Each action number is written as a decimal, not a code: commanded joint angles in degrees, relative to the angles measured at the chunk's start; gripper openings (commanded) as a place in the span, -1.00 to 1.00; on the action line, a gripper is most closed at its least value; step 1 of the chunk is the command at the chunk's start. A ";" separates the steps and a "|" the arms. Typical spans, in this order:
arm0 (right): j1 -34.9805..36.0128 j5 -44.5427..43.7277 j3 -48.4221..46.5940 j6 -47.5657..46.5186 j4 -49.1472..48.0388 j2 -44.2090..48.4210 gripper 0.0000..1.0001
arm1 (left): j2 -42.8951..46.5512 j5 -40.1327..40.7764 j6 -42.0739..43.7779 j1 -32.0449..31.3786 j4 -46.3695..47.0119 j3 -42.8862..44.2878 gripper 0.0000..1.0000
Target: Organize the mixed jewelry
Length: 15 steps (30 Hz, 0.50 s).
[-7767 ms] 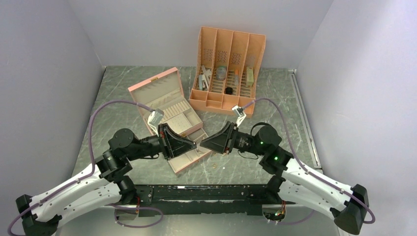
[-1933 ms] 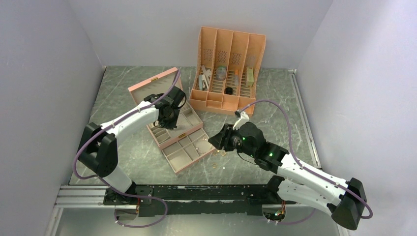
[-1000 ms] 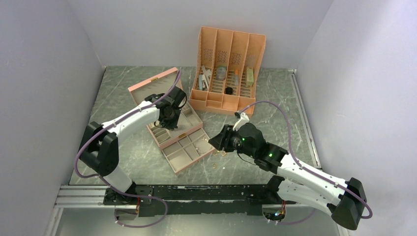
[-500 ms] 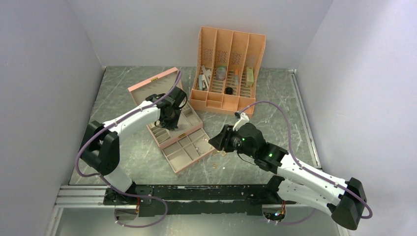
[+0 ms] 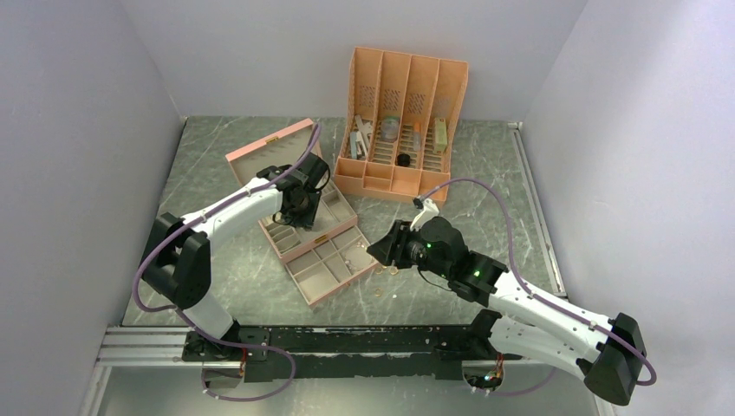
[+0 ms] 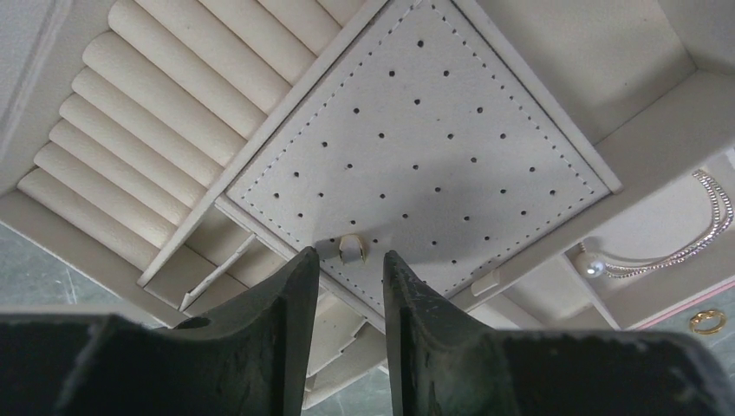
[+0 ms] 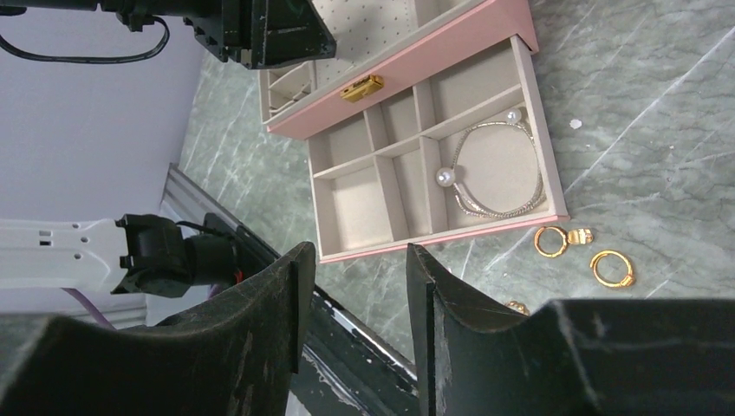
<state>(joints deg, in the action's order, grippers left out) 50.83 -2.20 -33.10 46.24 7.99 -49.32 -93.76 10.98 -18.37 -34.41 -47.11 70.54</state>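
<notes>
Worktop (image 5: pixel 485 173) is green marble, with the orange organizer (image 5: pixel 407 78) at the far edge, not mine to sort. The pink jewellery box (image 5: pixel 264 152) stands open centre-left, its drawer (image 7: pixel 360 208) pulled out toward my bases. My left jaws (image 6: pixel 350 260) hang over the box's top tray, tips down at the perforated panel (image 6: pixel 433 147) beside the ring rolls (image 6: pixel 147 147); they are parted and gripping nothing. My right jaws (image 7: pixel 357 251) hover low by the drawer's outer corner, also parted and empty. A pearl chain (image 7: pixel 446 176) lies in the drawer's big compartment. The loose mixed jewelry: a clasped hoop (image 7: pixel 550 240) and a plain hoop (image 7: pixel 612 269) lie flat and side by side on the worktop, just outside the drawer's front wall. A third gold piece (image 7: pixel 517 306) is half hidden behind my right finger. The smallest, a gold earring (image 6: pixel 351 249), sits at the panel's near edge just beyond my left tips, seemingly touching neither. What matters next is that the hoops lie off to one side of my right gap, not between the tips. The clasped one's long axis runs roughly along the drawer front. My right arm is far nearer, with the left well apart over the box. I reckon the right shifts sideways over a hoop, then drops straight down. Flat hoops may skid on the marble.
</notes>
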 commanded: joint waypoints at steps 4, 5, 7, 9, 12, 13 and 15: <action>-0.12 1.13 -0.77 -2.39 1.25 -1.24 -0.05 | 3.66 -1.52 1.28 -0.48 0.91 2.30 -0.14; -0.12 1.10 -0.86 -2.81 1.72 -1.68 -0.05 | 4.46 -1.83 1.50 -0.48 1.23 2.21 -0.11; -0.12 0.52 -1.18 -3.68 3.31 -3.18 -0.05 | 6.68 -2.51 2.11 -0.48 2.28 1.50 -0.03; -0.11 -0.49 -1.74 -4.63 5.21 -4.92 -0.05 | 8.76 -2.75 2.57 -0.48 3.56 0.57 0.02; -0.03 -2.67 -2.19 -5.60 7.71 -7.33 -0.08 | 12.13 -4.18 3.59 -0.48 5.72 -1.23 0.05; -0.05 -3.15 -2.13 -5.91 8.30 -7.85 -0.08 | 13.76 -5.35 3.80 -0.48 6.64 -1.98 0.06; 0.04 -4.27 -2.06 -6.35 9.15 -8.57 -0.09 | 16.07 -7.03 4.04 -0.57 8.57 -3.65 0.11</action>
<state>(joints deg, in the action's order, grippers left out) 50.83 -3.31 -33.69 42.15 13.21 -56.73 -82.28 8.27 -16.16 -34.57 -43.48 69.76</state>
